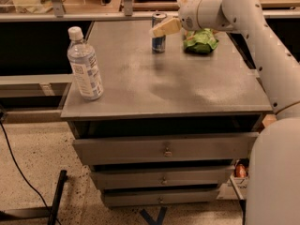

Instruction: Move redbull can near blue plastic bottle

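Note:
The redbull can (158, 39) stands upright at the far middle of the grey table top (164, 83). It is slim, blue and silver with a silver top. The blue plastic bottle (85, 64) stands upright near the table's front left corner, clear with a white cap and a blue-and-white label, far from the can. My gripper (157, 30) reaches in from the right on the white arm (243, 13). Its beige tip lies against the can's upper right side and overlaps it.
A green snack bag (200, 40) lies at the far right of the table, just right of the can and under my arm. The table has drawers (164, 151) in front. A black cable (18, 172) runs on the floor at the left.

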